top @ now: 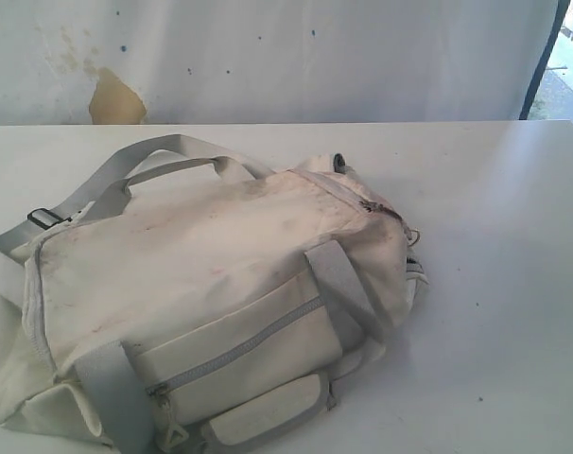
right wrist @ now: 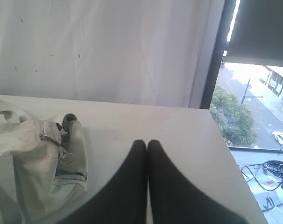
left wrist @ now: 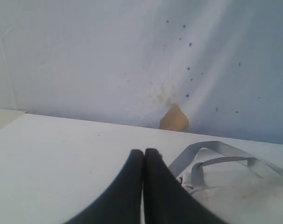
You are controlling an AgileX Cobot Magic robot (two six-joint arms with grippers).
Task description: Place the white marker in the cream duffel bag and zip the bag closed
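The cream duffel bag (top: 201,293) lies on its side on the white table (top: 494,284), its grey handles (top: 154,156) arching toward the back and its front pocket facing me. The top zipper looks drawn shut, its pull (top: 376,208) at the bag's right end. The white marker is not visible in any view. My left gripper (left wrist: 144,151) is shut and empty, above the table to the left of the bag's straps (left wrist: 211,156). My right gripper (right wrist: 147,142) is shut and empty, to the right of the bag's end (right wrist: 43,158). Neither gripper shows in the exterior view.
A stained white backdrop (top: 268,57) with a torn tan patch (top: 116,99) hangs behind the table. In the right wrist view the table's right edge (right wrist: 225,154) drops off beside a window.
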